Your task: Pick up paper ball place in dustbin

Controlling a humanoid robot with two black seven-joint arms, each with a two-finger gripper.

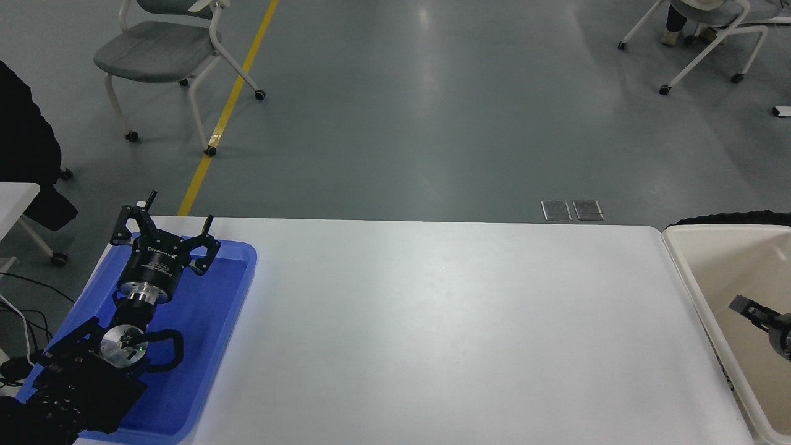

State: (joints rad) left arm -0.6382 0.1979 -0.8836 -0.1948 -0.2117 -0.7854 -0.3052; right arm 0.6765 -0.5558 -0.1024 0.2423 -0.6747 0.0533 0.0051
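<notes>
At the bench's [432, 321] left, the left end effector [164, 232] was parked over a blue tray [210, 346], fingers spread and empty. At right, the right end effector [751, 309] hung inside the dustbin [686, 278]; its opening could not be told. No paper ball showed, so whether the drop was done could not be judged.

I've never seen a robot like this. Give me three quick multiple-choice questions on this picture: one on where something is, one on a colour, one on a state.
1. Where is the right gripper?
A. over the dustbin
B. over the table's middle
C. on the floor

2. What colour is the tray under the left gripper?
A. red
B. blue
C. green

3. The left gripper's fingers are:
A. spread open
B. clamped on paper
C. hidden

Key: 1 A, it shows inside the cream tub's rim at the right edge; 2 B, the tray is plainly blue; 3 A, its fingers stand apart with nothing between them.
</notes>
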